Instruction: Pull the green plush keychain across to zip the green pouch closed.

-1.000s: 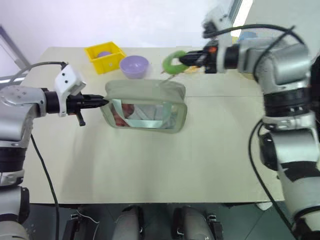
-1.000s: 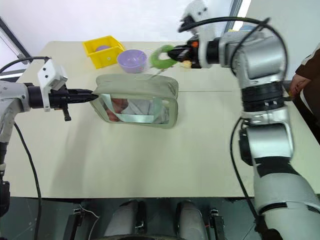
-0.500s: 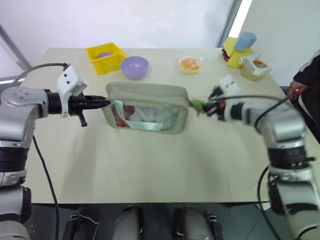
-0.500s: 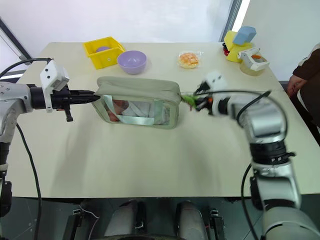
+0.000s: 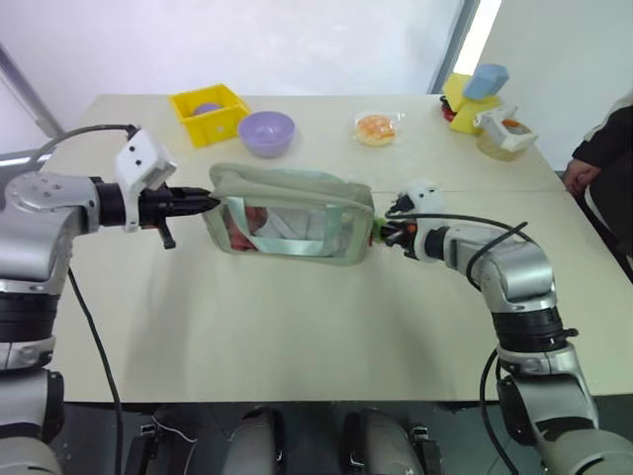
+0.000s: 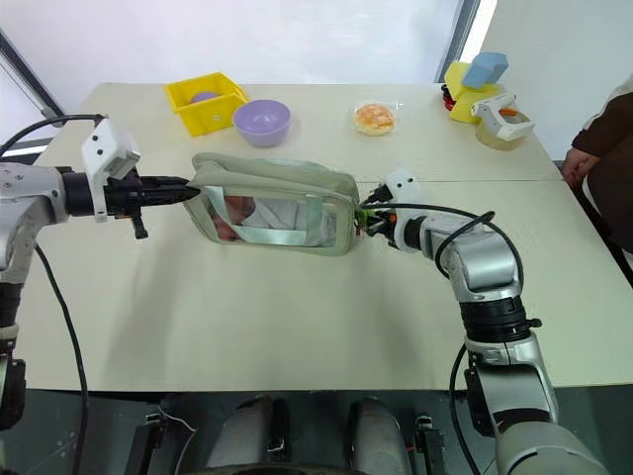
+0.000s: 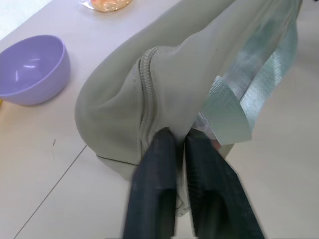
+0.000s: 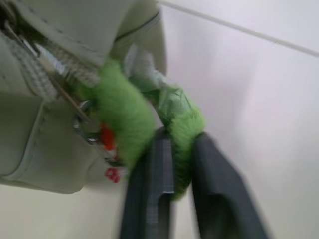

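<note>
The green pouch (image 5: 292, 226) lies mid-table, its clear front facing me with a mint strap and red contents showing. Its zipper (image 7: 145, 94) runs along the top edge. My left gripper (image 5: 210, 201) reaches in level at the pouch's left end, and the left wrist view shows its fingers (image 7: 162, 154) pinched on a fold of the fabric there. The green plush keychain (image 8: 124, 114) hangs at the pouch's right end, low over the table. My right gripper (image 5: 384, 234) is shut on it, with the plush squeezed between the two fingers (image 8: 154, 164).
At the back of the table (image 5: 297, 327) stand a yellow bin (image 5: 208, 112), a purple bowl (image 5: 265, 132) and a wrapped snack (image 5: 375, 129). A yellow and blue object (image 5: 473, 94) and a clear container (image 5: 504, 134) sit back right. A person's sleeve and hand (image 5: 593, 158) show at the right edge.
My right arm has swung down from above the pouch's back right to the pouch's right end, carrying the keychain, then drawn closer to the pouch. The left arm stayed put.
</note>
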`<state>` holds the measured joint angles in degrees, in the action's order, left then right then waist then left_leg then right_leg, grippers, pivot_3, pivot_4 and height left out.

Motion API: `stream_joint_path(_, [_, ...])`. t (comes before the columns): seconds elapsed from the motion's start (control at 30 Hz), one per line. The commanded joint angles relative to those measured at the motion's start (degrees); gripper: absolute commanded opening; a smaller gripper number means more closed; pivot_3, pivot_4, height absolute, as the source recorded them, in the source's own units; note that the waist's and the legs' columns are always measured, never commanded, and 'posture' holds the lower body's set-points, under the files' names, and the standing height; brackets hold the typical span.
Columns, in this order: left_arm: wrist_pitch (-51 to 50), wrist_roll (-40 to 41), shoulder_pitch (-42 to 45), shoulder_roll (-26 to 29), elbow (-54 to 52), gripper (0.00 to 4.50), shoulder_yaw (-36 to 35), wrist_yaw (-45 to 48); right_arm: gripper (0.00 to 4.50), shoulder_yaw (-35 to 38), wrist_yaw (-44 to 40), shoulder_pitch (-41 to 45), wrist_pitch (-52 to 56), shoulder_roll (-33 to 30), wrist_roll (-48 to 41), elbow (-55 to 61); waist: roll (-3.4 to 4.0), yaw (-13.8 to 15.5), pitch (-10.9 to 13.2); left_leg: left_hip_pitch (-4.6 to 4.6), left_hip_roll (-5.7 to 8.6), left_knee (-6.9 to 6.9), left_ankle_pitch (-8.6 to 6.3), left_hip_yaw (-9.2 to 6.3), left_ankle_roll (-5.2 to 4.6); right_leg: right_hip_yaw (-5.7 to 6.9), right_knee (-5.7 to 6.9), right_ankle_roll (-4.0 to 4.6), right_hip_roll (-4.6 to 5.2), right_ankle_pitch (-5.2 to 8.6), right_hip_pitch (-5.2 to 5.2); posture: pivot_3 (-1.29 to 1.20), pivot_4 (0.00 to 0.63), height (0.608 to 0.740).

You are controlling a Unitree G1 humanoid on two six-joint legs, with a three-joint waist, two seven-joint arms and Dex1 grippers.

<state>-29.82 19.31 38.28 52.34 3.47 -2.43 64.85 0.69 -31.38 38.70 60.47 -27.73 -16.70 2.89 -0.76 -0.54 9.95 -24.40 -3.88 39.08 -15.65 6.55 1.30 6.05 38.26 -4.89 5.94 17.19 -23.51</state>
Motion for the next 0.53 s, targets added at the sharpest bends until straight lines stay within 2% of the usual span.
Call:
stream_joint_path(0.03, [-1.40, 1.21, 1.07, 0.50, -0.30, 1.97, -1.60, -0.13, 2.38, 4.30, -3.06, 3.93, 1.63, -5.58, -2.85, 3.26, 0.01, -0.04, 0.02, -0.01, 0.00, 0.00, 0.00, 0.00, -0.01, 0.00, -0.01, 0.00, 0.00, 0.00, -0.01, 0.00, 0.150, 0.739])
stream_joint_path(0.1, [-2.77, 2.18, 1.81, 1.46, 0.11, 3.06, -2.66, 0.52, 3.52, 5.04, -6.38, 5.90, 2.73, -10.24, -4.85, 4.57, 0.00, -0.09, 0.03, -0.03, 0.00, -0.02, -0.01, 0.00, -0.01, 0.00, -0.02, 0.00, 0.00, 0.00, -0.04, 0.00, 0.150, 0.739])
stream_joint_path(0.17, [-3.74, 3.14, 2.25, 3.04, 0.79, 4.07, -3.79, 1.68, 4.47, 5.09, -10.92, 7.96, 3.12, -15.41, -7.08, 5.98, 0.03, -0.13, 0.06, -0.05, 0.00, -0.04, -0.01, 0.01, -0.01, 0.00, -0.01, 0.00, 0.00, 0.00, -0.10, 0.00, 0.150, 0.739])
stream_joint_path(0.2, [-4.49, 3.83, 2.29, 4.02, 0.80, 4.46, -4.54, 2.27, 4.50, 4.75, -13.74, 8.65, 2.96, -18.15, -8.33, 6.98, 0.04, -0.18, 0.07, -0.07, -0.01, -0.05, -0.01, 0.01, -0.01, -0.01, -0.01, 0.00, -0.01, 0.00, -0.11, 0.00, 0.150, 0.739])
stream_joint_path(0.27, [-6.15, 4.92, 2.32, 5.82, 0.47, 4.46, -6.43, 2.06, 4.50, 4.36, -18.31, 9.89, 2.88, -22.32, -10.96, 9.31, 0.04, -0.37, 0.08, -0.07, -0.01, -0.08, -0.01, 0.03, -0.02, -0.03, -0.02, 0.00, -0.01, 0.00, -0.15, 0.00, 0.150, 0.739])
stream_joint_path(0.37, [-8.66, 6.07, 2.22, 7.82, -0.15, 4.46, -8.72, 0.78, 4.50, 4.93, -22.11, 11.37, 4.58, -24.88, -15.21, 11.71, 0.04, -0.45, 0.07, -0.03, -0.02, -0.11, -0.02, 0.02, -0.03, -0.05, -0.03, 0.00, -0.02, 0.00, -0.14, 0.00, 0.150, 0.739])
stream_joint_path(0.53, [-12.51, 8.72, 0.80, 8.09, -0.59, 4.46, -13.35, -2.34, 4.50, 6.89, -20.72, 11.68, 8.91, -22.11, -21.74, 16.60, 0.03, -0.19, 0.07, -0.03, -0.03, -0.07, -0.03, -0.06, -0.04, -0.05, -0.02, 0.00, -0.01, 0.00, -0.11, 0.00, 0.150, 0.739])
